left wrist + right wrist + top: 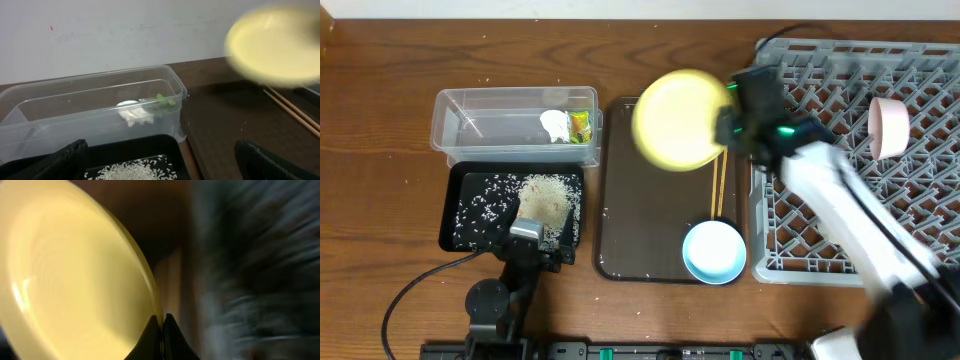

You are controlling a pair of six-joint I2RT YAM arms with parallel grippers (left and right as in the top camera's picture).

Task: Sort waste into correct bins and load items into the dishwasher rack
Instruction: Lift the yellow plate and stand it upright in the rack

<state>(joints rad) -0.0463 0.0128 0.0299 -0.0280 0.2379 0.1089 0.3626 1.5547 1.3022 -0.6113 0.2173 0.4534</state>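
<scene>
**Plate's in the air, rack is next**

Starting from the left: the clear tub (470,125) already has the tissue (555,124) and the wrapper (580,127) in it, and the rice (545,198) is heaped in the black tray (460,180) just in front. So the waste side looks done to me. My left gripper (528,232) sits over that tray's near edge with its jaws spread wide and nothing in them.

In the middle is the brown serving tray (640,220). Above its far end is the yellow plate (678,118), lifted clear and tilted, with my right gripper (725,125) pinched tight on its rim. That's the step in hand: getting the plate to the rack (930,70) on the right.

The next move needs a swing rightward and the plate stood on edge between the pegs. The pink bowl (890,127) is already in the rack, so I'd pick a slot away from it.

The chopsticks (718,185) and the blue bowl (713,250) are waiting on the serving tray below me, so I shouldn't dip low.
</scene>
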